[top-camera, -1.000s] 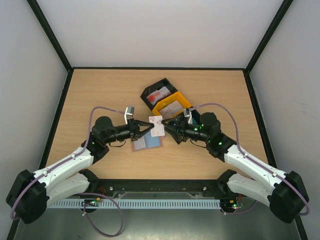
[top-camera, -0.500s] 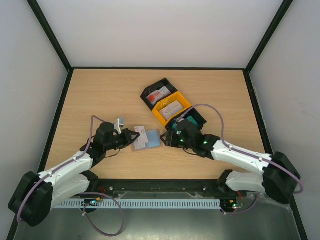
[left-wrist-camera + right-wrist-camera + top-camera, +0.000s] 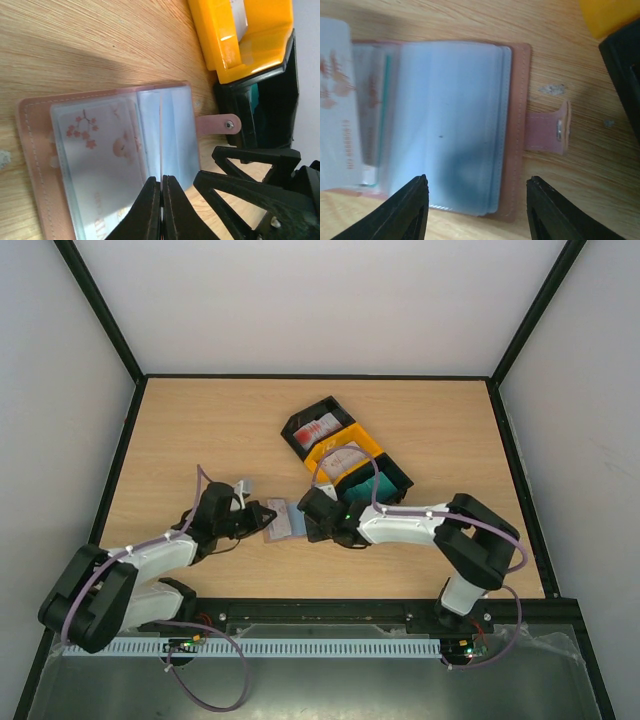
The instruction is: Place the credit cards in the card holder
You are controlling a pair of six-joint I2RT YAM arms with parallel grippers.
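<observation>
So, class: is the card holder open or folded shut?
Open. The card holder lies spread on the table, pockets facing up, snap strap unfastened beside it.

On the table [image 3: 200,430] the card holder [image 3: 283,521] lies before the trays [image 3: 318,456], a credit card [image 3: 95,150] inside.

Credit card [image 3: 337,100] print — blurred, nothing legible

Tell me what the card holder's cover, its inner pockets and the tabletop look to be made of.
Card holder cover: pinkish-brown leather or imitation, matte, with stitching along the edge and a metal-looking snap on its strap. Inner pockets: thin clear plastic film, glossy and slightly frosted; a printed card shows through it. Tabletop: wood or wood-look laminate, with a straight grain pattern.
</observation>
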